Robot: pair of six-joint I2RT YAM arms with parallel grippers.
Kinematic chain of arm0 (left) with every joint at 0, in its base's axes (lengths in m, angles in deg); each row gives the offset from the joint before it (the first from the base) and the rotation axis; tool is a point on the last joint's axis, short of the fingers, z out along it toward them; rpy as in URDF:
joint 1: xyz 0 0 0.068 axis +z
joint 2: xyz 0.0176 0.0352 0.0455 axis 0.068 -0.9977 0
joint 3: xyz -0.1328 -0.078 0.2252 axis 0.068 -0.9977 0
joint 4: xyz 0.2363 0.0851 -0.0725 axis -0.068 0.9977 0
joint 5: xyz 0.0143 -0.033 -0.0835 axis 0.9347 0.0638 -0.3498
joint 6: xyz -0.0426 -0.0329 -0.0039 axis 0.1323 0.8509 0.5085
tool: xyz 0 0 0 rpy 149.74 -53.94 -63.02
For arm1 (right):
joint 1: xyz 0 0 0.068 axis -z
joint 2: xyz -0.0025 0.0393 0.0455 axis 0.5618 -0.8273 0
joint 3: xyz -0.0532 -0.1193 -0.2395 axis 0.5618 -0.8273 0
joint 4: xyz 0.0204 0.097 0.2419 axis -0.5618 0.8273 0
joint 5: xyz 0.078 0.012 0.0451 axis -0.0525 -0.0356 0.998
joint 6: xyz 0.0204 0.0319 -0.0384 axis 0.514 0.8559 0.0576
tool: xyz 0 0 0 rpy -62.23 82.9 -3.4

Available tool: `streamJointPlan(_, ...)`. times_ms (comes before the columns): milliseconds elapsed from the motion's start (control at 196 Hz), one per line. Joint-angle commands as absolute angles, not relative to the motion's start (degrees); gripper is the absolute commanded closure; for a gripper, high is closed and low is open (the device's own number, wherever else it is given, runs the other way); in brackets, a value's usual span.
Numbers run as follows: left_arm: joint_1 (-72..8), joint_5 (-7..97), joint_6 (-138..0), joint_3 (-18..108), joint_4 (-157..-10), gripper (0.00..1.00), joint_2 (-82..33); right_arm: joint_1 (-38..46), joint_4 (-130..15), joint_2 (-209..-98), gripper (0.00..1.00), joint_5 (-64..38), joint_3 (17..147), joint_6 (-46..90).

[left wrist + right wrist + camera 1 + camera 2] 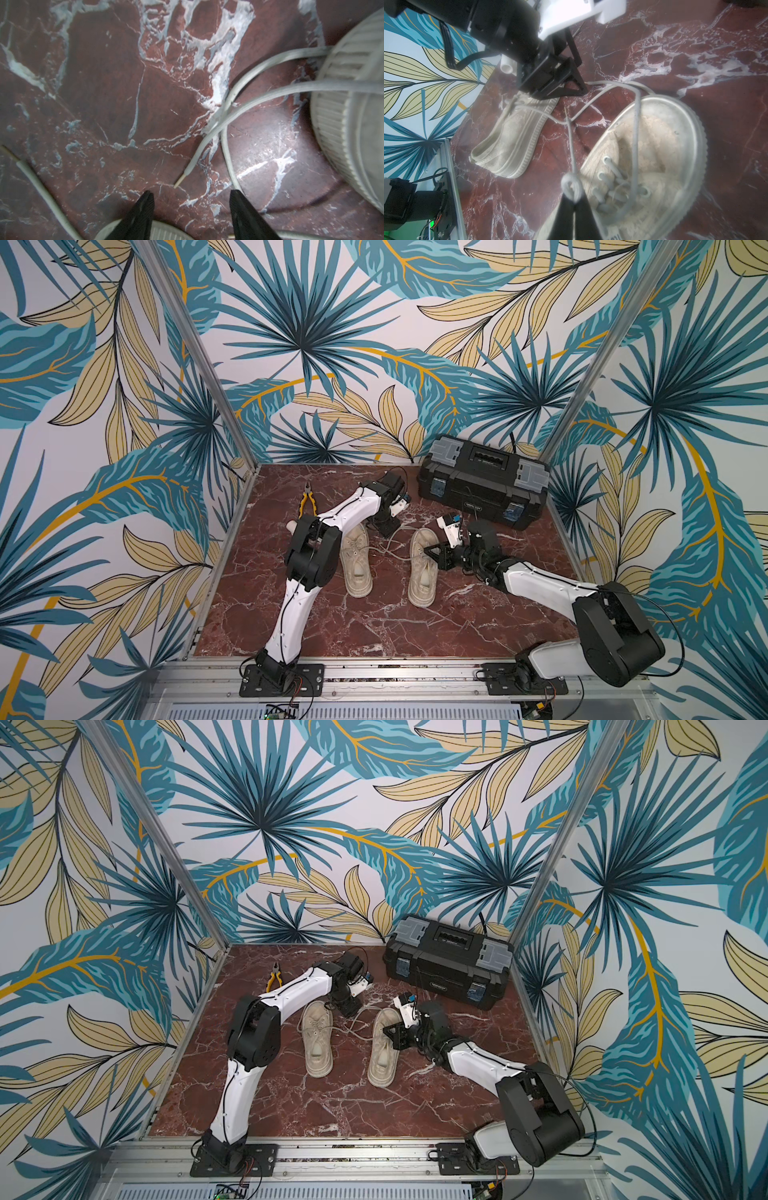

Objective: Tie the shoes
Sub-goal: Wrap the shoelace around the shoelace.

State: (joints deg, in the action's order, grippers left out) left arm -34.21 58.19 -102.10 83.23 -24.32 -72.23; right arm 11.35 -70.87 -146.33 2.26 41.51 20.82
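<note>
Pinching a folded bight of lace point(571, 184), our right gripper point(572, 197) has its jaws clamped tight on it. The eyelets of the right shoe point(654, 145) lie just beside those jaws. Our left gripper point(191, 194) holds its jaws wide and empty. A lace tip point(179, 182) lies on the table point(374, 626) just ahead of them, untouched. Toe soles sit close by: the right shoe to one side of these jaws, with two strands trailing off it and crossing, and the left shoe point(355, 560) just behind them.

We judge the task barely begun. In both top views neither shoe shows a knot or bow. Both are threaded through their eyelets, but the ends run loose between the two toes, lying across each other. One loop is gathered. Crossing, tucking and tightening are left, then all of the other shoe.

Outward from the jaws, bare marble stretches past the heels, back toward the front rails point(395, 670). Beyond the right jaws a toolbox point(484, 485) stands near. Beyond the left arm lie pliers point(306, 502). Walls point(332, 364) rise right behind the table's edges, so we judge wide swings have little margin.
</note>
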Motion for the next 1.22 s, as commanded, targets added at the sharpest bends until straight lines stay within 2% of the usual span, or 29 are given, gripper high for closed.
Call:
streamJointPlan(0, -33.9, 57.8, -103.8, 87.3, -23.2, 0.39, -74.2, 11.0, -71.1, -146.1, 1.00, 2.7, 42.2, 20.7)
streamJointPlan(342, -33.4, 55.1, -102.7, 87.8, -24.0, 0.54, -77.9, 11.0, -70.7, -146.4, 1.00, 2.0, 42.1, 20.5)
streamJointPlan(612, -33.4, 53.7, -101.8, 83.4, -27.8, 0.84, -75.7, 11.0, -70.5, -146.7, 1.00, 1.8, 42.3, 21.1)
streamJointPlan(856, -33.3, 52.7, -100.2, 77.7, -32.8, 0.97, -63.5, 11.0, -70.3, -146.0, 1.00, 0.8, 42.5, 22.5)
streamJointPlan(1218, -33.4, 55.1, -93.6, 55.3, -40.3, 1.00, -35.9, 11.0, -67.5, -144.2, 1.00, -1.4, 43.9, 24.4)
